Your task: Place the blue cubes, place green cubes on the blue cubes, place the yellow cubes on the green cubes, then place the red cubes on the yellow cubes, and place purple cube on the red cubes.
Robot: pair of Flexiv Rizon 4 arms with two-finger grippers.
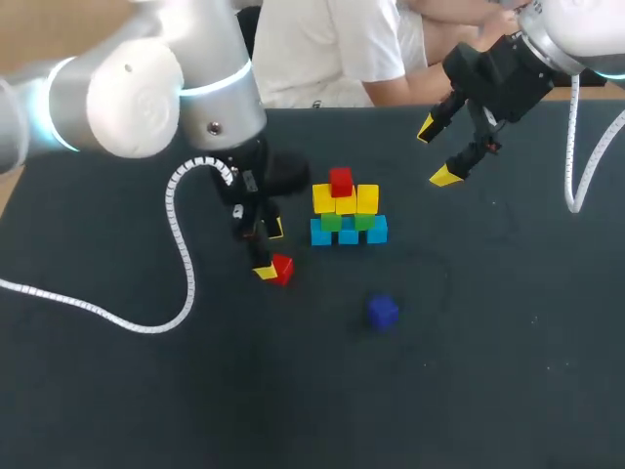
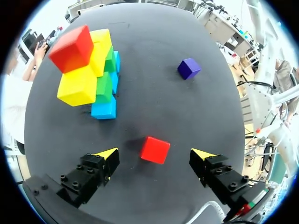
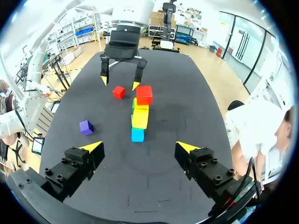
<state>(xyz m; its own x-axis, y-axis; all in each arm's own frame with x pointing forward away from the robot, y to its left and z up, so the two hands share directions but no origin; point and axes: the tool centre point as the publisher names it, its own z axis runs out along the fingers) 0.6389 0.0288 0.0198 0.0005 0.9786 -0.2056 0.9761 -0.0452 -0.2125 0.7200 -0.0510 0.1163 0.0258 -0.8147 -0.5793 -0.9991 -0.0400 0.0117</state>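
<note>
1. On the desk point(image 1: 508, 371), near its middle, our stack point(image 1: 348, 210) stands. It has blue cubes point(image 1: 349, 234) at the base, greens point(image 1: 344, 222) on them, yellows point(image 1: 367, 198) above, and the top red cube point(image 1: 340, 181).
2. Our left hand point(image 2: 156, 156) sits low beside the stack, fingers spread, straddling the loose red cube point(image 2: 155, 150). The wrist view shows a gap on each side, so nothing is pinched yet. We judge it is set this way to close on that cube.
3. The loose red cube lies flat on the desk, near the stack but apart from it. That makes a short carry up to the yellows, beside the top red cube.
4. The purple cube point(image 1: 383, 311) lies alone, well apart from the stack. We take it for the last piece.
5. Our right hand point(image 1: 437, 152) hangs spread and empty above the desk's far side, beyond the stack. It is likely held there to leave the left hand room.
</note>
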